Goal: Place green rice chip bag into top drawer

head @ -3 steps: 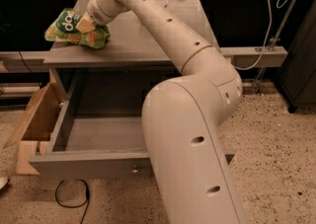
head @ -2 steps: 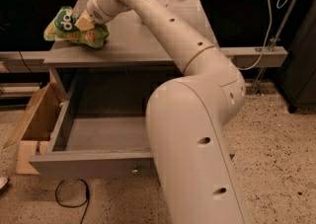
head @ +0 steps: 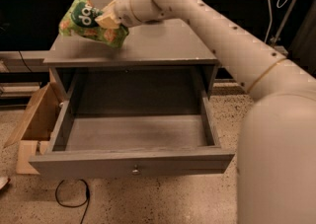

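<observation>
Green rice chip bag (head: 90,23), crinkled foil, pinched in gripper (head: 109,20) above flat grey cabinet top (head: 163,45); top drawer (head: 98,163) open, 1 round knob (head: 134,170).

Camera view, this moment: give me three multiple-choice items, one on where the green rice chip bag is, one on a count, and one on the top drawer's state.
1. Where is the green rice chip bag?
A. In the drawer.
B. In the pincer, above the cabinet top.
C. On the floor.

2. The front of the top drawer carries:
A. one knob.
B. two knobs.
C. three knobs.

3. The top drawer is:
A. shut.
B. pulled open.
C. taken out.

Answers:
1 B, the pincer grips the bag at upper left.
2 A, a single knob sits at the centre.
3 B, its inside shows below the cabinet top.
</observation>
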{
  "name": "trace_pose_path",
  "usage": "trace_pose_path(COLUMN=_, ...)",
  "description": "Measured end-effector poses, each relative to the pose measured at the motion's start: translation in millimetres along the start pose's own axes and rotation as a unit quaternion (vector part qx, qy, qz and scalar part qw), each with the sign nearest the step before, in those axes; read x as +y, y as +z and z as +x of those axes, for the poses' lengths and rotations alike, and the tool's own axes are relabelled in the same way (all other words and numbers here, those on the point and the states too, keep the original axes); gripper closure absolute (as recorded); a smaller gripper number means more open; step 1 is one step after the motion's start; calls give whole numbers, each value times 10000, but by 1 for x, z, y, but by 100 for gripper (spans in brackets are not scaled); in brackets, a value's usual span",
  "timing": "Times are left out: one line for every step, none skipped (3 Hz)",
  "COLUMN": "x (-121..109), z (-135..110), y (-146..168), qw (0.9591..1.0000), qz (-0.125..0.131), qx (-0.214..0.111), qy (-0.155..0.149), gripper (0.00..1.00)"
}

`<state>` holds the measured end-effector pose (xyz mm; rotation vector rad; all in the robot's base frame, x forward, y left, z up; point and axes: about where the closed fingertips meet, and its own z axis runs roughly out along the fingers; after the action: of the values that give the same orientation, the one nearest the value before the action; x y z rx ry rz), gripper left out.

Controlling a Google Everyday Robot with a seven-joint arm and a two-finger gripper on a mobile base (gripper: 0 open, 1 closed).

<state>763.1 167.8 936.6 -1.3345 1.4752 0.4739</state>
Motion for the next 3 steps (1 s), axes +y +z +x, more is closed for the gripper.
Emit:
trace_pose_path(x=21, z=29, y=-47, qw=9998, qz=-12, qx=-202, qy=61, gripper=100)
trace_pose_path(x=26, z=56, y=-102, qw=9986, qz=88, qx=-528, qy=3, gripper=100)
trace_pose_path(x=23, z=58, y=-106, qw=9986, qz=124, qx=-507, qy=-17, gripper=100)
